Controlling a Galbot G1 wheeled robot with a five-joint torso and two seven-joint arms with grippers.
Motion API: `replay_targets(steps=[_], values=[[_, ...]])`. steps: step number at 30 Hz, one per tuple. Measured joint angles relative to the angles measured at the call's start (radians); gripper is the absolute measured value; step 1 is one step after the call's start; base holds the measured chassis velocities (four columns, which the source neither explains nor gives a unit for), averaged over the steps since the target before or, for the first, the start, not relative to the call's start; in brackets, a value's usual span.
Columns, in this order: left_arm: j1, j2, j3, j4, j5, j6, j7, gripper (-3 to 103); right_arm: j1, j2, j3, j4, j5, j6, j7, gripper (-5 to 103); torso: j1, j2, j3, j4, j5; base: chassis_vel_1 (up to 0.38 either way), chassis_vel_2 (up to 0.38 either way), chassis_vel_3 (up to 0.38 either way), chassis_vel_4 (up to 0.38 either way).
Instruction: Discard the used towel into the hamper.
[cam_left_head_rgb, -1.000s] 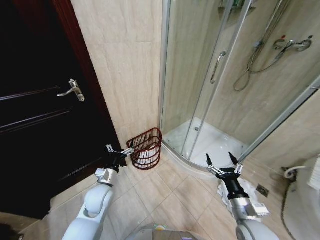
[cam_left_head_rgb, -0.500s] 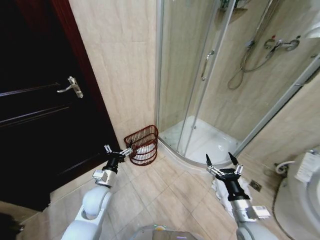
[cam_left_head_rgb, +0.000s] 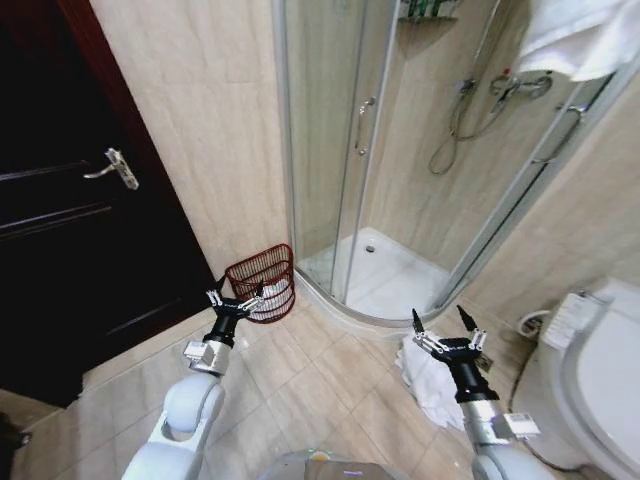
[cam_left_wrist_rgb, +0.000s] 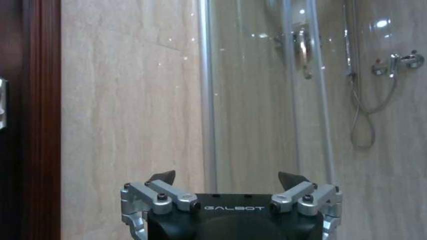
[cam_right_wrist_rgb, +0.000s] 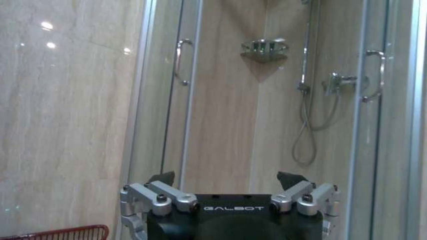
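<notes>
Both sets of jaws are standing wide open and gripping nothing. I am seeing the left gripper (cam_left_head_rgb: 236, 296) held level, high over the beige tiled floor (cam_left_head_rgb: 300, 385), its fingertips pointing toward the hamper; in the left wrist view the same gripper (cam_left_wrist_rgb: 227, 178) is facing the beige tiled wall (cam_left_wrist_rgb: 127, 100). The right gripper (cam_left_head_rgb: 443, 322) is hovering above a crumpled white towel (cam_left_head_rgb: 425, 375) lying on the floor near the white toilet (cam_left_head_rgb: 590, 375).

Farther out, the small round dark reddish-brown wire hamper (cam_left_head_rgb: 262, 280) is standing on the floor against the wall, between the dark wooden door (cam_left_head_rgb: 70, 230) and the glass shower enclosure (cam_left_head_rgb: 380, 150), with something white inside. Its rim (cam_right_wrist_rgb: 57, 233) is edging into the right wrist view.
</notes>
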Motion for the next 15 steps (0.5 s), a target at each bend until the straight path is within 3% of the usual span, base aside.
replay_targets(steps=[15], values=[[0.004,-0.01,0.009,0.009,0.015,-0.005,0.0,100,0.009,-0.009,0.005,-0.018,0.015,-0.001,0.003,100,0.0,0.0,0.0,0.0,0.0001,-0.123,-0.253,0.123,0.243]])
